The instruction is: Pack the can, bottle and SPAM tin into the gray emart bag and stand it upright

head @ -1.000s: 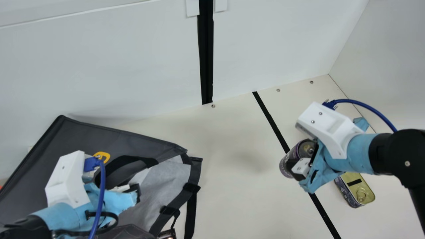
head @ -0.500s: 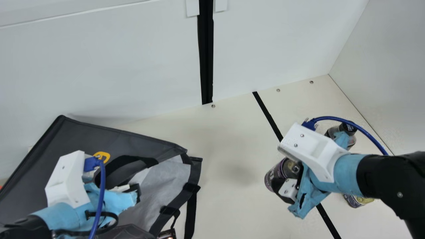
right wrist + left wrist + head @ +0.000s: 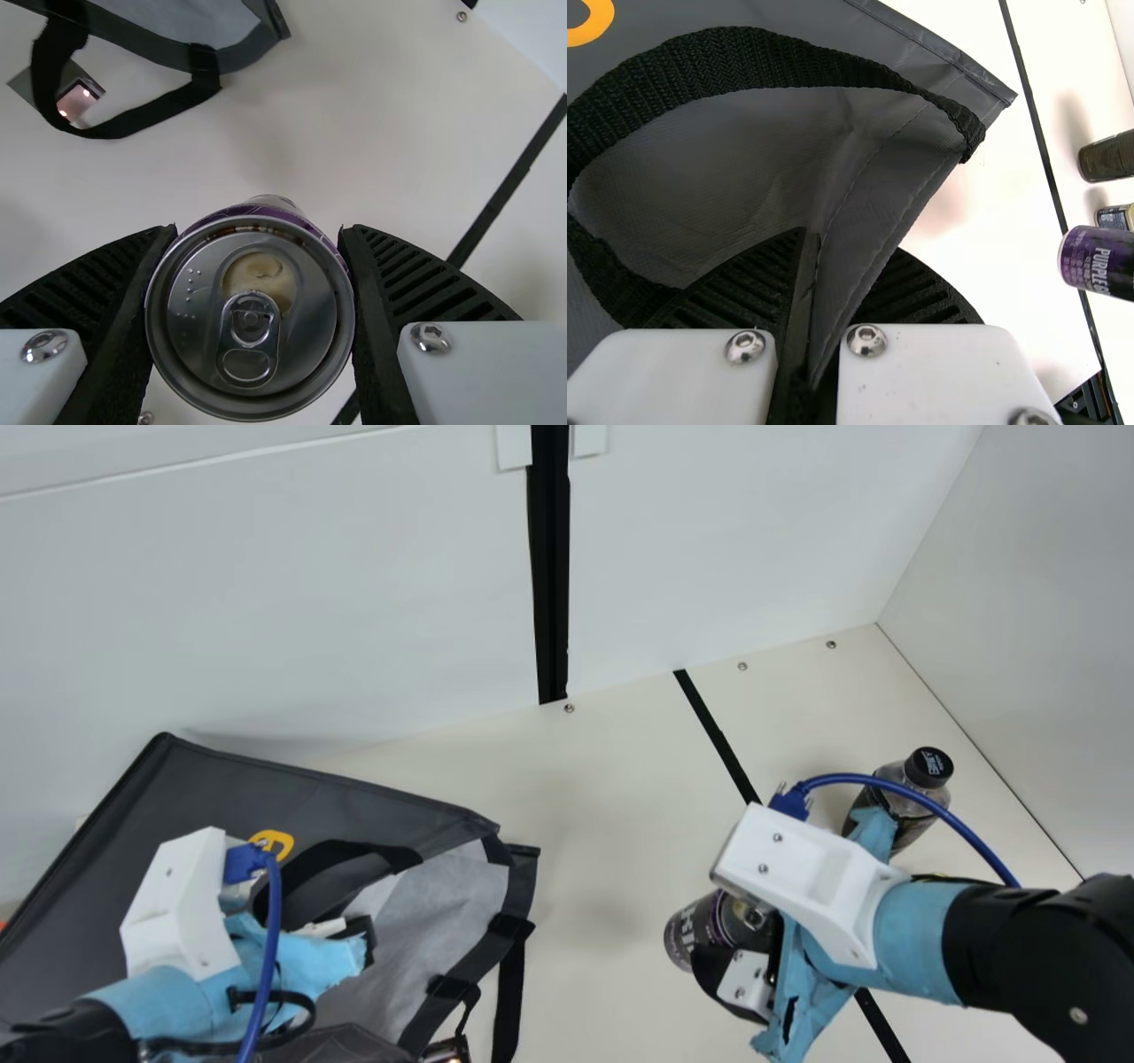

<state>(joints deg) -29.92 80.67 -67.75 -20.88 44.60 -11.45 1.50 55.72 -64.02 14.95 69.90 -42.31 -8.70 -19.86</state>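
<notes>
Can (image 3: 684, 941) held above table (image 3: 602, 797) by right gripper (image 3: 742, 943), fingers parted to can's width, pressed to both sides. Since earlier frames, can carried nearer bag (image 3: 221, 788), bottle (image 3: 905, 806) uncovered. Bag fold pinched in left gripper (image 3: 356, 937), fingers nearly together. Tin (image 3: 1116, 217) seen on table in left wrist view; can's lid (image 3: 199, 328), pull tab (image 3: 248, 341) in right.

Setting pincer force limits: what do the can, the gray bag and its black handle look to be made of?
Can: thin metal, probably aluminum; bright silvery lid with pull tab, glossy purple print on the side.
Gray bag: coated fabric or vinyl-like sheet, faint sheen, soft creases, stitched seams; which one is unclear.
Black handle: woven webbing, likely synthetic; coarse ribbed weave, matte.
</notes>
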